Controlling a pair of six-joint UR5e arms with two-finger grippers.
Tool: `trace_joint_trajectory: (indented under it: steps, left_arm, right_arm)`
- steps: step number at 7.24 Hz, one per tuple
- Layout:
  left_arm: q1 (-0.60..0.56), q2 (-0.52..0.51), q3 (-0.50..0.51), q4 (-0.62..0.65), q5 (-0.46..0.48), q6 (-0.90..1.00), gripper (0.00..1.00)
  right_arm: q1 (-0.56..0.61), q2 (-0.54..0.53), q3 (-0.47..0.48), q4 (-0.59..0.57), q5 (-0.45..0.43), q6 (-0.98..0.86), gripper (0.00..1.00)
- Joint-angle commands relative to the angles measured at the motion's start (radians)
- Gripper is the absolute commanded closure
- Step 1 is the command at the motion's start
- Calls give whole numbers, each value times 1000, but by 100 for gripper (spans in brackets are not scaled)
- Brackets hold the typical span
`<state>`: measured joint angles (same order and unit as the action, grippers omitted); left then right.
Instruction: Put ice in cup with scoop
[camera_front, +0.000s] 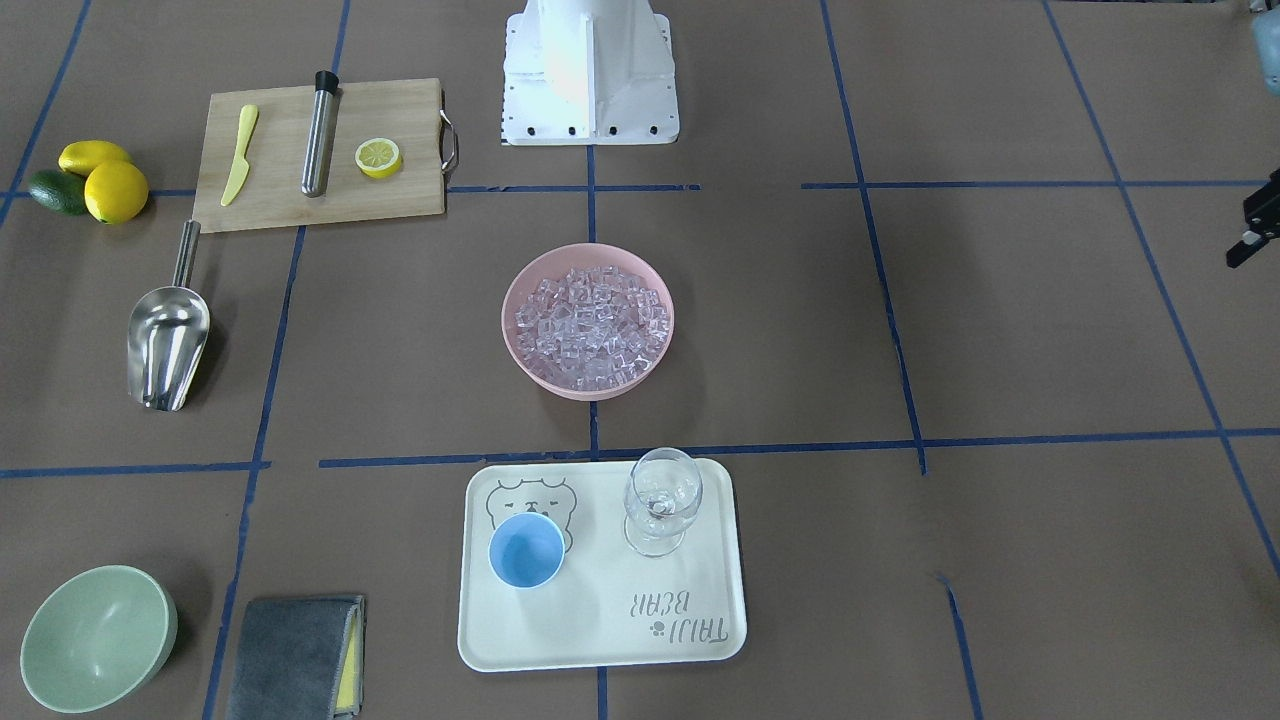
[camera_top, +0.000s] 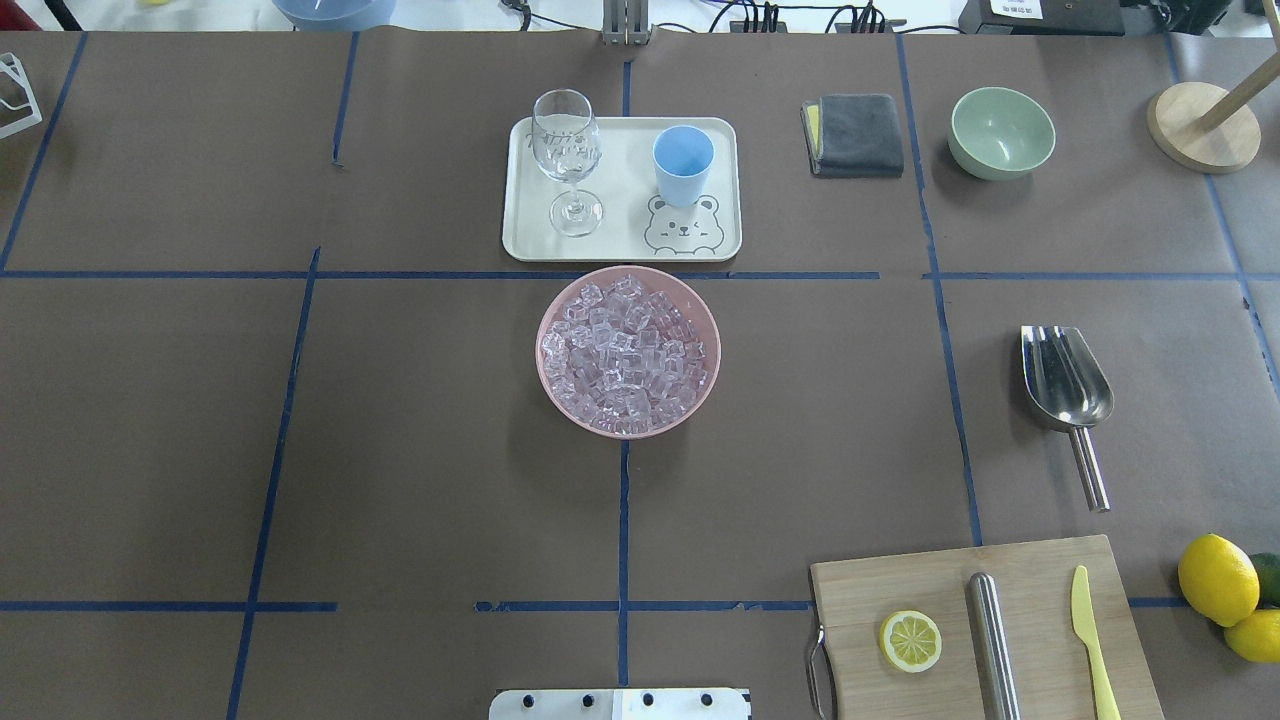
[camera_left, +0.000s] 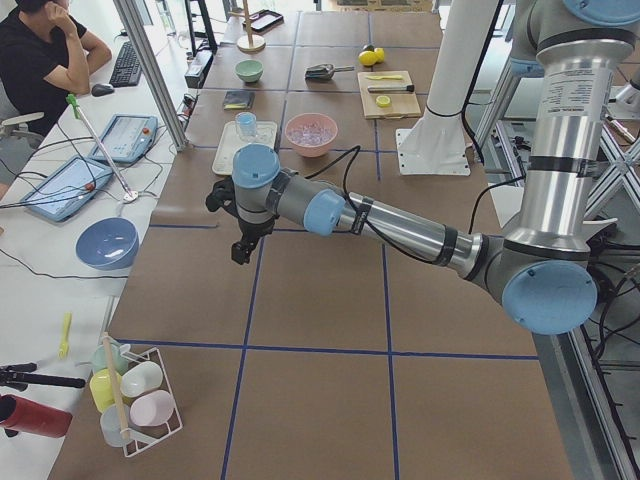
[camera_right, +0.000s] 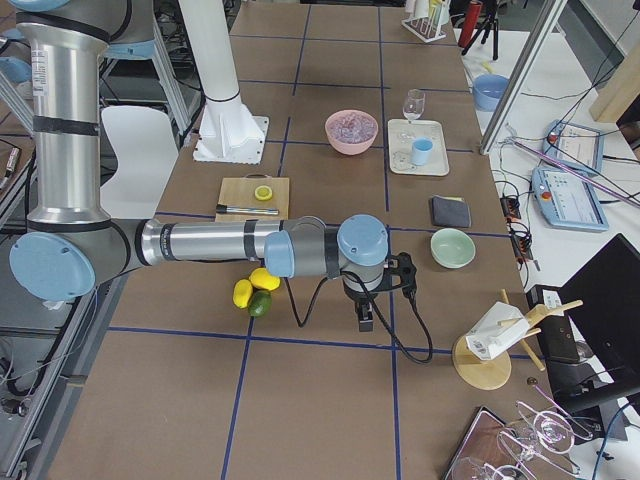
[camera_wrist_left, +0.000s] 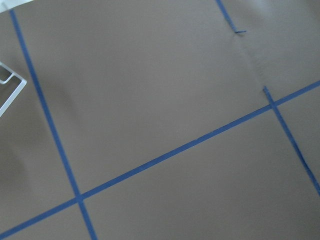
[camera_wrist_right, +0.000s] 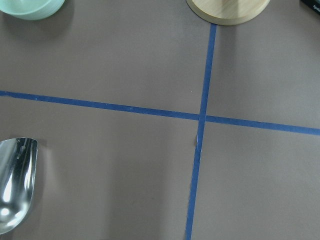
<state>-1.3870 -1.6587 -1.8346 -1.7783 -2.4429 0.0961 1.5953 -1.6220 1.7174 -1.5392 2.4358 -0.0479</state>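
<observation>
Scoop (camera_top: 1065, 375) lies free on table (camera_top: 400, 450), handle toward robot, probably for an easy right gripper (camera_right: 366, 318) grab, ice (camera_top: 628, 355) heaped in pink bowl (camera_top: 628, 434) near empty cup (camera_top: 684, 165) on tray (camera_top: 625, 215); left gripper (camera_left: 242, 248) idle, both grippers' jaws open.

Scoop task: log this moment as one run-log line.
stage: not started | scoop: on table, untouched | ice: in pink bowl | cup: empty, on tray | left gripper: over table | right gripper: over table

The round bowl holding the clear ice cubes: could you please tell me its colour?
The round bowl is pale pink, clearest in the overhead exterior view.
</observation>
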Motion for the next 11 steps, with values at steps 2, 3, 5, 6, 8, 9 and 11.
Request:
trace_joint_trajectory:
  steps: [2,3,5,6,8,9,11]
  left_arm:
    - [237,-73,-3,-165,13,-1,0]
    - [294,-104,4,-170,18,-3,0]
    - [368,-189,12,-170,86,-7,0]
    - [373,-208,12,-171,81,-12,0]
    - [396,-239,44,-176,85,-27,0]
    - [407,-245,46,-176,85,-27,0]
    - [413,-251,44,-176,85,-27,0]
  right_arm:
    - [-23,5,51,1,5,38,0]
    - [-64,5,95,-1,6,178,0]
    - [-187,7,178,7,0,374,0]
    - [-268,10,238,14,-23,571,0]
    - [-440,-2,283,173,-141,846,0]
    - [-501,-40,283,224,-150,862,0]
    - [-606,-154,280,399,-207,869,0]
